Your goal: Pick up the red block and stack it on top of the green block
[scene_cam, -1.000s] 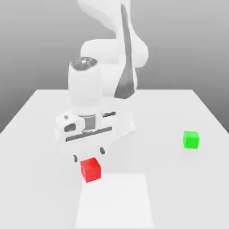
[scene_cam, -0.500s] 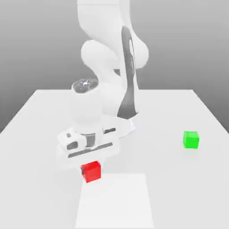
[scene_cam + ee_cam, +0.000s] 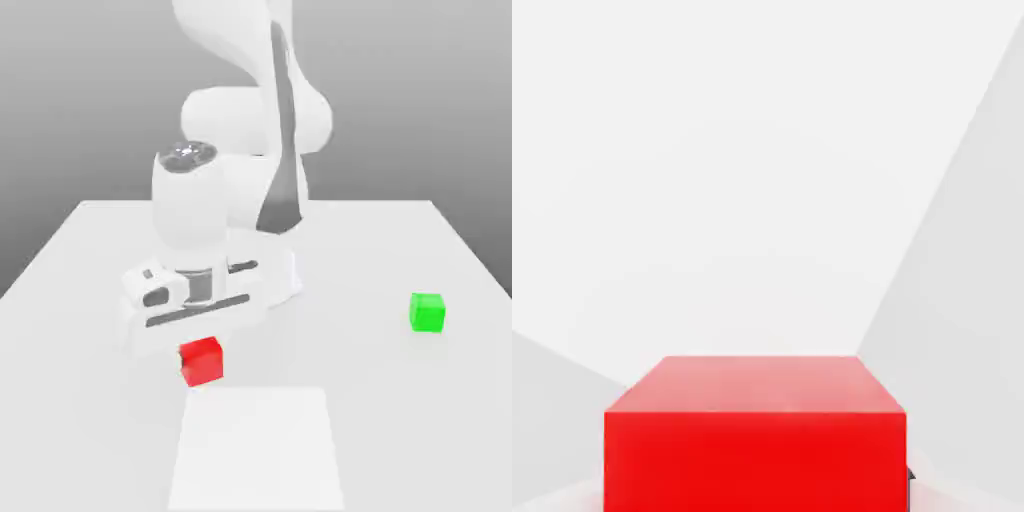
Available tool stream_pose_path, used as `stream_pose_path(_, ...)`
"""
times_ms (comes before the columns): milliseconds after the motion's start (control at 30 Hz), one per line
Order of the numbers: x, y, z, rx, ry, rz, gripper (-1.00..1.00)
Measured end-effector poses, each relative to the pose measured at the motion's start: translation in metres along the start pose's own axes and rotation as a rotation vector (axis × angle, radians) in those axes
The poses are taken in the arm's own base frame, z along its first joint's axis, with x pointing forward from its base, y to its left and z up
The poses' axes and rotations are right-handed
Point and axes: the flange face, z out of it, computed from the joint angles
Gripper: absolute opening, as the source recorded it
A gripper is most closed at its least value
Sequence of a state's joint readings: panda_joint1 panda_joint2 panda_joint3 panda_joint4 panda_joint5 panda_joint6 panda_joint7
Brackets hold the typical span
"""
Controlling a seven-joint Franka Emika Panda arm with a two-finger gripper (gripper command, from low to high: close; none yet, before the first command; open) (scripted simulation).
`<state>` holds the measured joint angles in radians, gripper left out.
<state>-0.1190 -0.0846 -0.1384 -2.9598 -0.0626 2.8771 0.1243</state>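
Arm: the white Franka arm rises from the back of the white counter (image 3: 90, 250) and bends down toward the exterior view's left, its hand pointing at the surface.
Fingers: the gripper (image 3: 200, 345) sits directly above the small bright red matte cube; its fingers are drawn in and pinching the red cube between them.
Red cube: the red block (image 3: 201, 361) is at the exterior view's left of centre, just under the hand and just behind a paler white square patch (image 3: 258, 450) marked on the counter. In the hand view the red block (image 3: 755, 440) looms close, top face and 1 side face showing, with pale counter beyond it.
Green cube: the small bright green plain cube, the green block (image 3: 427, 312), rests on the counter at the exterior view's right, well apart from the red block and the hand, with nothing on it.
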Motion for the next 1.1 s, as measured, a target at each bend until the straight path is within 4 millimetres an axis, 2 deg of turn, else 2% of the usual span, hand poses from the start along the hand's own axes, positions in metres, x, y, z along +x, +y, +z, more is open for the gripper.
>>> stream_pose_path(67,-0.003,0.0,-0.007,0.002,-0.002,-0.002,-1.0)
stream_pose_path(100,-0.004,-0.007,-0.011,0.003,-0.001,-0.004,-1.0)
stream_pose_path(233,-0.013,-0.071,-0.029,0.004,0.01,-0.024,-1.0)
stream_pose_path(333,-0.034,-0.125,-0.042,0.008,0.017,-0.042,-1.0)
stream_pose_path(500,-0.092,-0.206,-0.056,0.015,0.021,-0.077,-1.0)
stream_pose_path(667,-0.174,-0.266,-0.061,0.018,0.015,-0.117,-1.0)
stream_pose_path(767,-0.231,-0.288,-0.059,0.016,0.008,-0.143,-1.0)
stream_pose_path(867,-0.29,-0.299,-0.052,0.009,0.0,-0.17,-1.0)
stream_pose_path(933,-0.305,-0.301,-0.044,0.008,0.001,-0.177,-1.0)
stream_pose_path(1100,-0.309,-0.303,-0.016,0.008,0.005,-0.181,-1.0)
